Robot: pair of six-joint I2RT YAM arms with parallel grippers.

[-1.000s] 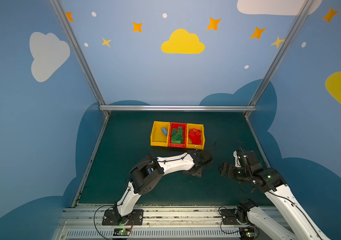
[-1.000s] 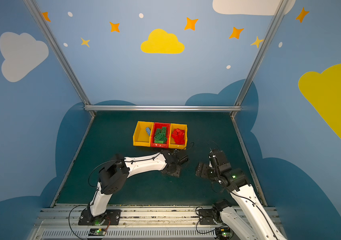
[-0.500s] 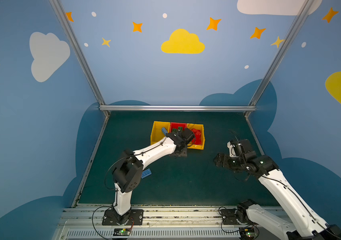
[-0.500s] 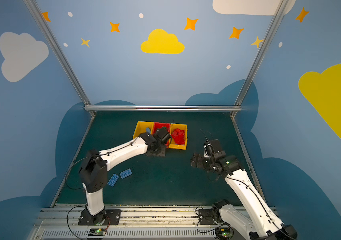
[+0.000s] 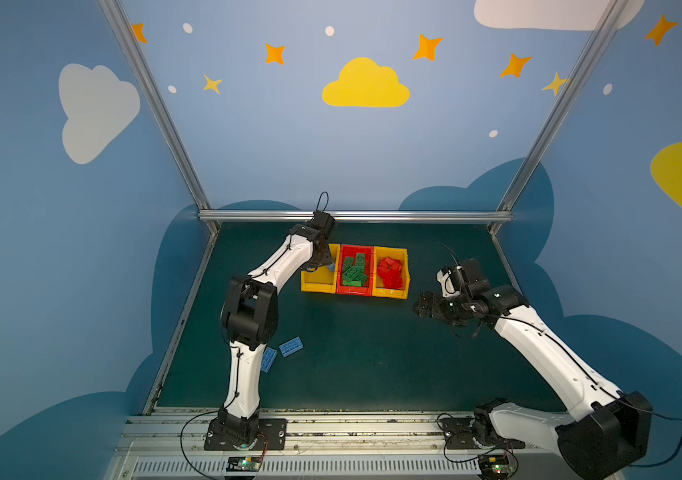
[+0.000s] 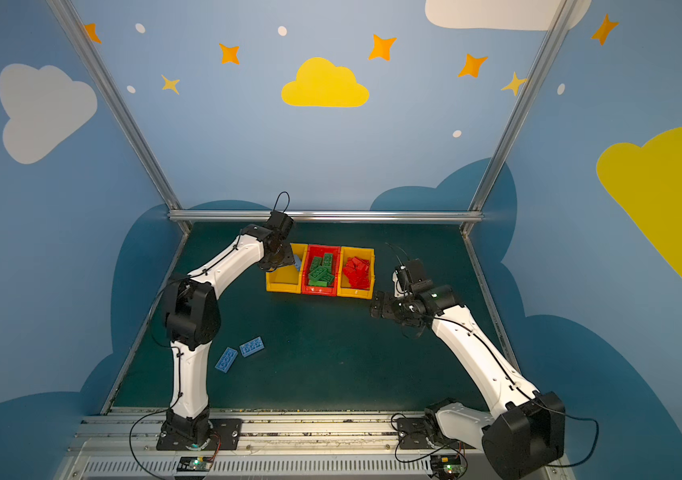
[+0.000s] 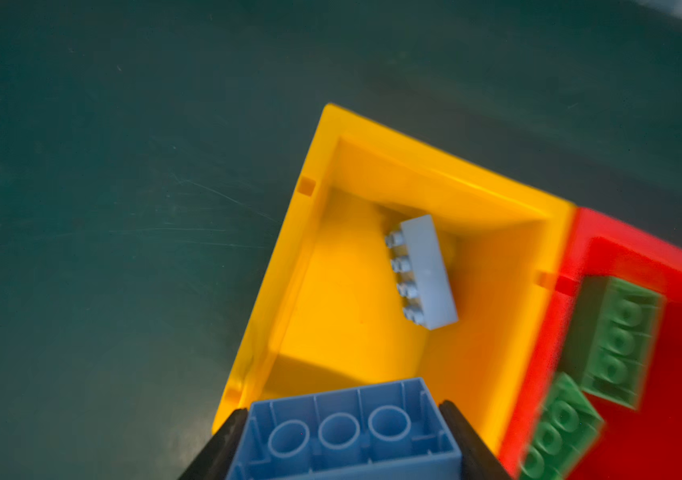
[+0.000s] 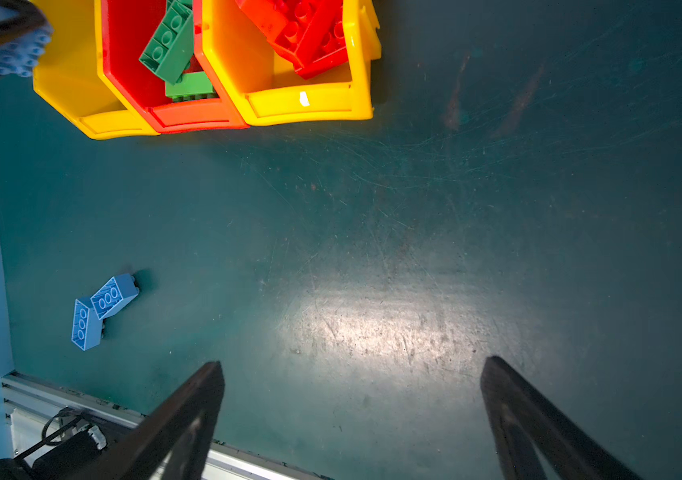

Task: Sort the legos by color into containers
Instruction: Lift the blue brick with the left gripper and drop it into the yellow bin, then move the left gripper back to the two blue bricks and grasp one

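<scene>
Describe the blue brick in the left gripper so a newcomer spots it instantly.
Find the three joined bins at the back of the table. Over the leftmost yellow bin, the left gripper grips a blue brick, the only one held aloft.

The left arm [image 5: 277, 266] reaches far forward from a raised elbow, wrist bent downward. The left gripper [image 7: 341, 415] clamps a blue brick [image 7: 347, 436] between its jaws. The right arm [image 5: 539, 345] leans forward and inward. The right gripper [image 8: 354, 363] is spread wide, holding nothing, pointing down in the air.
</scene>
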